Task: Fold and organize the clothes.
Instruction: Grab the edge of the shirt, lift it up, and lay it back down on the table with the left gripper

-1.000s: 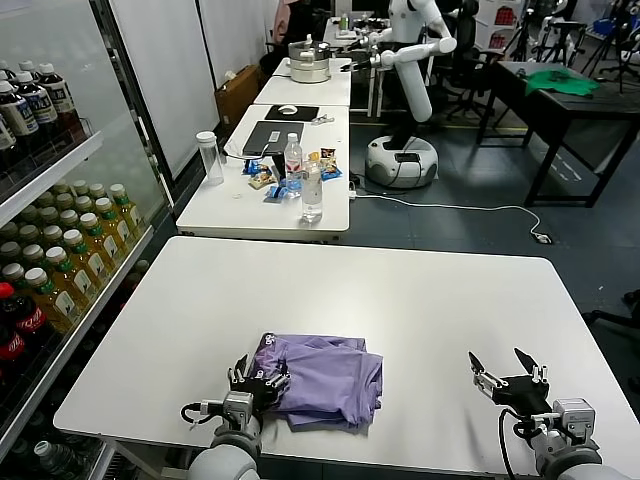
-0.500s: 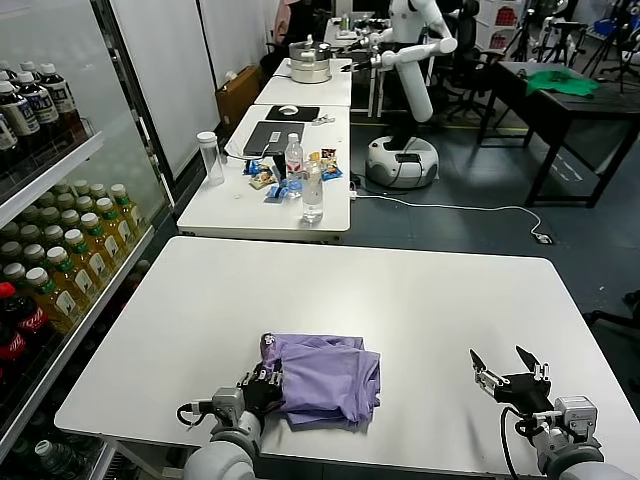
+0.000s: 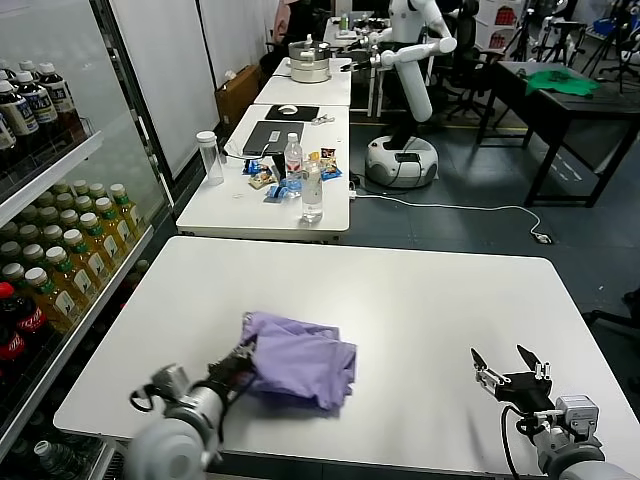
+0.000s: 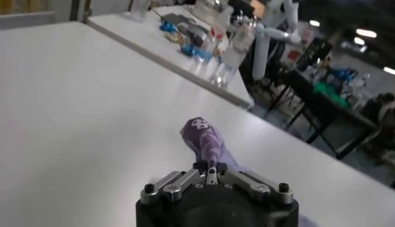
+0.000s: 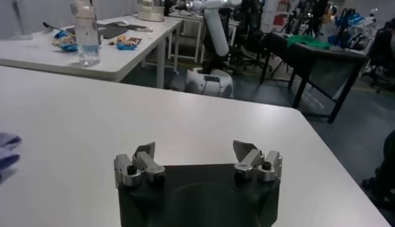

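Left pincer [image 3: 240, 357] has just snapped shut, pinching the T-shirt [image 3: 300, 360] and lifting its edge off the worktop [image 3: 420, 300]. Probably tidying the folded bundle; right pincer [image 3: 508, 368] waits, spread.

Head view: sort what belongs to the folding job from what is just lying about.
Job:
- lavender T-shirt, bundled on the white table
- left gripper, shut on its edge
- right gripper, open, waiting

Lying about:
- water bottle
- laptop
- green cloth

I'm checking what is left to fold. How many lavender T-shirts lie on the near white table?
1. The lavender T-shirt lies bunched near the table's front edge on the robot's left, its edge pinched in the left pincer. None shows elsewhere.
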